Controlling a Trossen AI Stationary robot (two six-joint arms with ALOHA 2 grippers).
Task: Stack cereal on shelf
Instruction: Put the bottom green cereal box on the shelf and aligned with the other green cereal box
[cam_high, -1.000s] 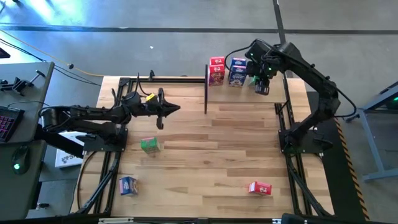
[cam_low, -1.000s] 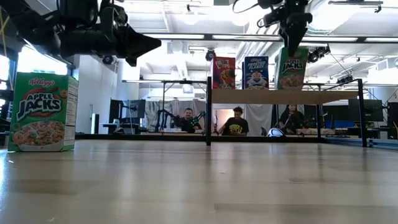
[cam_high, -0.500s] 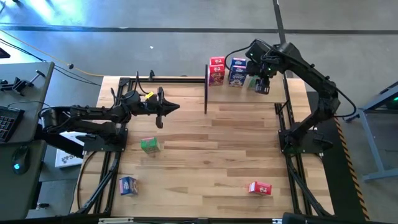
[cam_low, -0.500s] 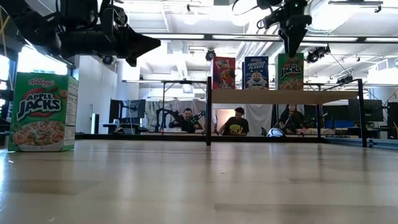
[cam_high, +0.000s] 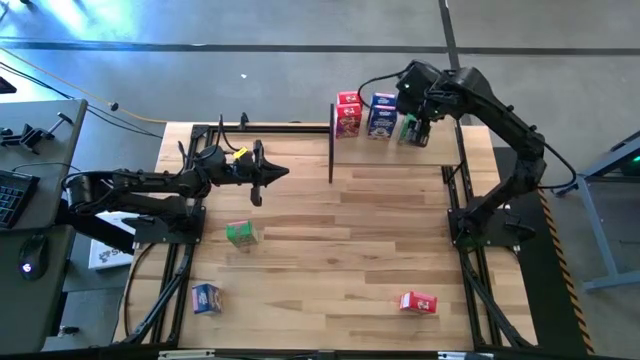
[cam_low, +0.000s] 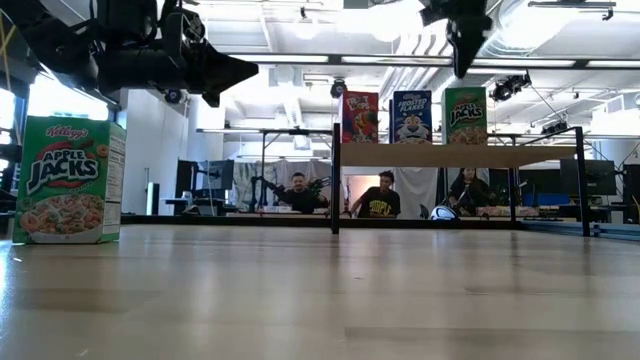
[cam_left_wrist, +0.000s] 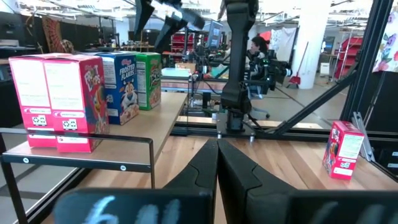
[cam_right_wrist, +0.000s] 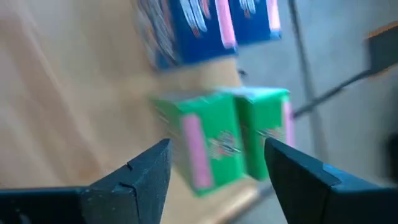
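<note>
The right gripper (cam_low: 461, 68) has risen off the green cereal box (cam_low: 465, 115), fingers open. Left gripper (cam_high: 259, 187) (idle) hovers closed over the tabletop (cam_high: 350, 260); red (cam_low: 360, 117), blue (cam_low: 411, 116) and green boxes stand on the shelf (cam_low: 455, 155).

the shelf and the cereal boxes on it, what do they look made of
The shelf: a pale wood board with matte grain, on thin black posts, probably painted metal. The red box, blue box and green box: likely printed cardboard, with sharp folded edges and slightly glossy fronts.
</note>
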